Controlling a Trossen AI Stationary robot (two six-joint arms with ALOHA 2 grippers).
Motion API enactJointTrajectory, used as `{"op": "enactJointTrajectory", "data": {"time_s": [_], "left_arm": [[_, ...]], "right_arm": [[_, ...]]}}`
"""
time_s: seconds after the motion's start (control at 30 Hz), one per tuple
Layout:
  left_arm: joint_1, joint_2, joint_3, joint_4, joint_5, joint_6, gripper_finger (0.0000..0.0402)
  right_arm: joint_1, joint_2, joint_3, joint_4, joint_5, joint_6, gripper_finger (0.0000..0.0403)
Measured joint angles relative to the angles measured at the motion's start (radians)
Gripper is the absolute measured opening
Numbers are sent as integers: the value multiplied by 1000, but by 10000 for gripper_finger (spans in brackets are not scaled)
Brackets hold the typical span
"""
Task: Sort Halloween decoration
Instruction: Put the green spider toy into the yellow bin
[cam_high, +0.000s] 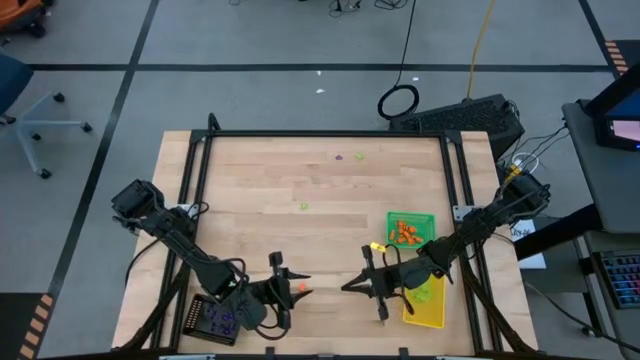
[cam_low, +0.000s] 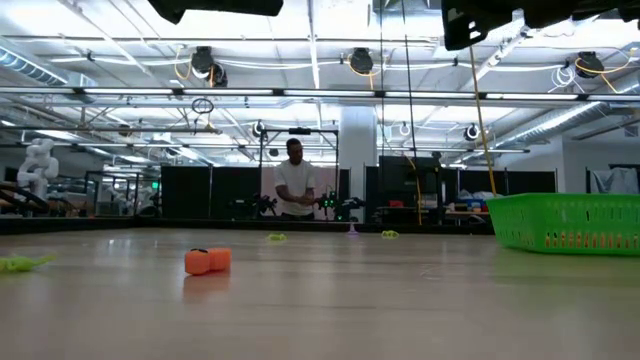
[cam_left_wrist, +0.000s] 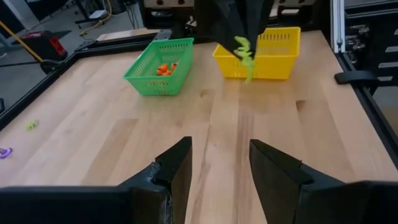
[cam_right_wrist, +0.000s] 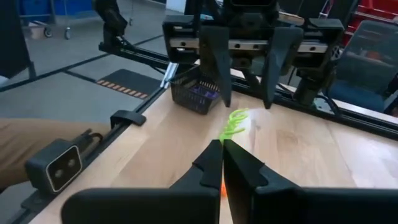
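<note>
Right hand (cam_right_wrist: 222, 152) pinching lime green trinket (cam_right_wrist: 232, 122), left hand (cam_left_wrist: 217, 165) opposite

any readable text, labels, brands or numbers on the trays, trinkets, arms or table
None can be read.
Green tray: no print visible.
Yellow tray: no print visible.
Black tray: no label visible.
White paper beside the table: marks too small to read.
Screen at the right edge: too blurred to read.
</note>
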Motion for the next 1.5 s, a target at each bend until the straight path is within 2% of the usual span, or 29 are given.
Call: {"op": "enactJointTrajectory", "data": {"time_s": [0.57,0.73,1.17,1.5], "left_arm": [[0,0,0,1,3,-9,157],[0,1,0,1,3,-9,157],[0,1,0,1,4,-11,157],[0,1,0,1,4,-10,157]], "right_arm": [[0,0,0,19,0,-15,0],[0,0,0,19,-3,-67,0],[0,0,7,18,-7,-338,0],[0,0,28,18,-8,-631,0]]}}
